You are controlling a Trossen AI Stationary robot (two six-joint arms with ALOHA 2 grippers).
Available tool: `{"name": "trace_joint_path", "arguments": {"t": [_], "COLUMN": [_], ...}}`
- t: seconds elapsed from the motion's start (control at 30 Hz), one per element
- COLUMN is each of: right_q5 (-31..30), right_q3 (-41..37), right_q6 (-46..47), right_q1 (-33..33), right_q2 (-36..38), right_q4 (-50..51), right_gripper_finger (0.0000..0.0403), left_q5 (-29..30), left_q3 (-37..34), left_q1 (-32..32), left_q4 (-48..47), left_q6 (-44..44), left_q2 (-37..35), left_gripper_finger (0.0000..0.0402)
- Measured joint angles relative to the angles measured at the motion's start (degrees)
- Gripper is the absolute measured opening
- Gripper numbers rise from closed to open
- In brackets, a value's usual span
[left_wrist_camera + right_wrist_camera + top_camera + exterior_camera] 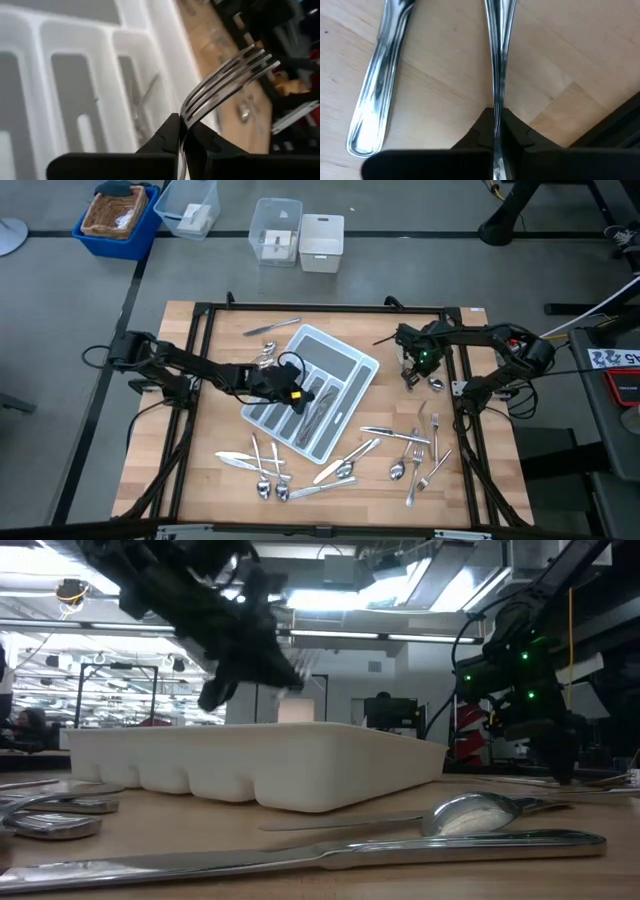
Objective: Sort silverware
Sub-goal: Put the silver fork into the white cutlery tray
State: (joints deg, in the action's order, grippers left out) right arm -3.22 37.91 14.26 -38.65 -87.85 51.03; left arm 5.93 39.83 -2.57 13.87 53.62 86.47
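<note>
Along the near edge of the table (200, 480), most of the loose silverware (340, 465) is seen scattered: knives, spoons and forks lie flat on the wood, some crossing or touching one another, from the near left corner across to the near right. In the middle of the table the light grey cutlery tray (345, 360) is set at an angle, and a few pieces are already laid in its long compartments. Over the tray the left gripper (182, 134) is held, its fingers closed tight on the handle of a fork (227, 75), whose tines point up and away from the fingers. Toward the right edge the right gripper (495, 120) is lowered to the wood, its fingers pinched narrow on the slim handle of another piece (497, 45); whether that piece is a spoon or a fork cannot be told. A second handle (377, 95) lies just beside it, untouched. One more piece (270, 328) lies near the far edge, behind the tray. Each piece is judged to be light, stiff and slippery, with little height above the wood, so it is best taken across the narrow handle, near its middle, where it should neither tip nor slide between the pads.
</note>
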Motion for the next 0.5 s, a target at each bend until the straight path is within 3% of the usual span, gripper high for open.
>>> {"name": "trace_joint_path", "arguments": {"t": [0.2,0.5], "right_q5": [0.04,0.07], "right_q3": [-0.02,-0.02], "right_q6": [0.00,0.00], "right_q1": [0.00,0.01], "right_q2": [-0.04,-0.04], "right_q4": [-0.02,0.00], "right_gripper_finger": [0.0032,0.0010], "left_q5": [-0.13,-2.46], "left_q3": [0.02,0.04], "left_q1": [-0.17,-0.17], "left_q4": [1.90,8.56], "left_q6": [1.98,-2.71], "left_q2": [4.13,8.96], "left_gripper_finger": [0.0003,0.0038]}}
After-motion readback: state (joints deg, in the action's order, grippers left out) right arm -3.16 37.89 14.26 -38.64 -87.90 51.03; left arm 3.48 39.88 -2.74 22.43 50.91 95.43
